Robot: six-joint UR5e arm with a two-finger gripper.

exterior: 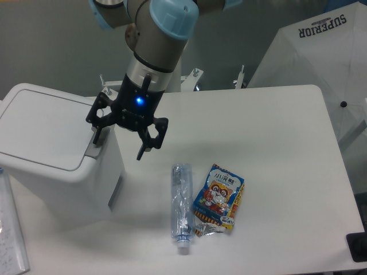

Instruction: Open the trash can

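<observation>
One black two-finger gripper (118, 141), jaws spread wide, nothing between them; blue light lit on its body. Left finger hangs at the near right edge of the large boxy white plastic trash can (57, 154), over the grey rectangular push-button (94, 147); contact can't be told. Right finger hangs off the bin over bare white table (275, 172). Bin directly left of and under the gripper, flat white lid (43, 129) shut, contents hidden. Below-right of the gripper: clear crushed plastic bottle (181, 207) lying flat, touching a blue-orange snack bag (219, 196) with cartoon face, script too small to read. Open tabletop further right. Far right, white fabric printed "SUPERIOR" (321, 26).
</observation>
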